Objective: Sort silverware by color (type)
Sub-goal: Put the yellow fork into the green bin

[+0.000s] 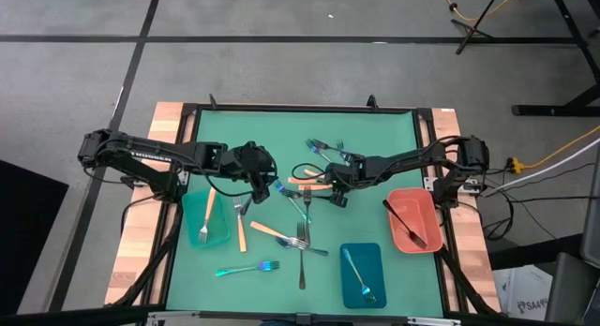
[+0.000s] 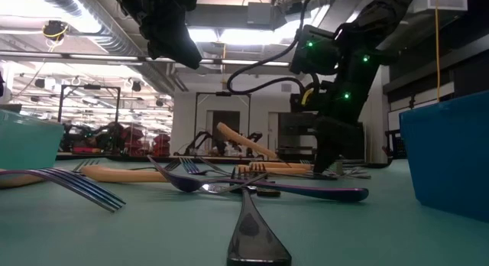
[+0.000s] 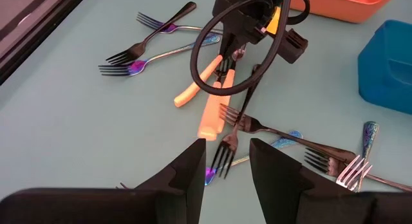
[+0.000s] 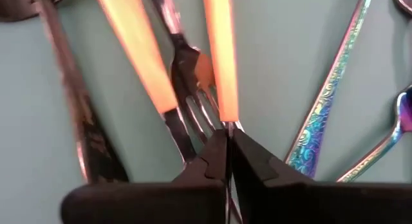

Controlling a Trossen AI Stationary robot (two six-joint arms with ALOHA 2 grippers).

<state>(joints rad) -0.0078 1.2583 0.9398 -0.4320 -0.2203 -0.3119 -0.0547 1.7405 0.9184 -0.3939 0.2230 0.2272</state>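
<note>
Pinching orange-handled fork (image 4: pixel 222 69), right pincer (image 4: pixel 228 143) closed; high view hides contact.

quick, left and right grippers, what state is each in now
left gripper: open, holding nothing, above the forks.
right gripper: shut, down at the orange-handled utensil; a grip cannot be told.

The table mat (image 1: pixel 375 139) is matt green and smooth. Iridescent forks (image 3: pixel 138 65) shine like polished metal; orange handles (image 3: pixel 212 114) look matt plastic. The trays (image 1: pixel 412 218) seem smooth plastic, and at nine o'clock the table's edge (image 1: pixel 131 260) shows bare wood.
</note>
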